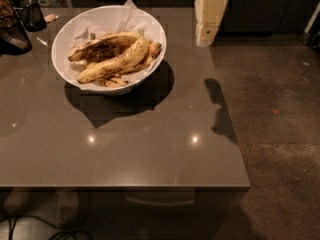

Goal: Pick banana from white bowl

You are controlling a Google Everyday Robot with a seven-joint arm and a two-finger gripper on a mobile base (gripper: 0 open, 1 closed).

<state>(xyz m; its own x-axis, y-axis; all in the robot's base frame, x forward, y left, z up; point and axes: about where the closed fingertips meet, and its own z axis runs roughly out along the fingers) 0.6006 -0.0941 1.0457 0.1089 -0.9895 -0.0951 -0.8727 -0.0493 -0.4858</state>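
Note:
The white bowl (pixel 150 59) stands on the far left part of the grey table, lined with crumpled white paper. Several bananas lie in it. The banana (pixel 117 61), plump, yellow with brown speckles, lies across the bowl's front with its stem up at the right. A darker, brown-blotched banana (pixel 102 45) lies behind it, and thin bananas (pixel 114 82) lie under it. My gripper (pixel 207 19), cream-coloured, hangs at the top of the view, above the table's far right edge, to the right of the bowl and apart from it.
The grey table (pixel 125 144) has its right edge well right of the middle of the view, with dark speckled floor (pixel 280 109) beyond. A black cup (pixel 32 14) and a dark object (pixel 12 34) stand at the far left corner.

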